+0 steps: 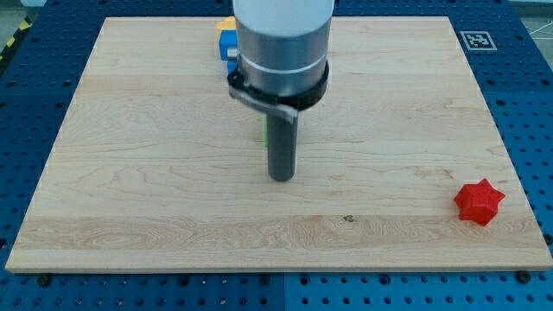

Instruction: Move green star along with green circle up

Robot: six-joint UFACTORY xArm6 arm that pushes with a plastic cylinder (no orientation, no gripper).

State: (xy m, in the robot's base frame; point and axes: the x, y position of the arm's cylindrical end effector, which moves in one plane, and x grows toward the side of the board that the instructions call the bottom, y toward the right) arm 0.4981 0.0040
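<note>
My tip (282, 177) rests on the wooden board (130, 173) near its middle, a little toward the view's bottom. The rod and the arm's grey body hide most of what lies behind them. Only a thin green sliver (266, 130) shows at the rod's left edge, above the tip; I cannot tell whether it is the green star or the green circle. The other green block does not show.
A red star (479, 202) lies near the board's bottom right corner. A blue block (227, 43) with a yellow-orange block (225, 25) above it sits at the board's top edge, partly hidden by the arm. A marker tag (477, 40) sits off the board's top right.
</note>
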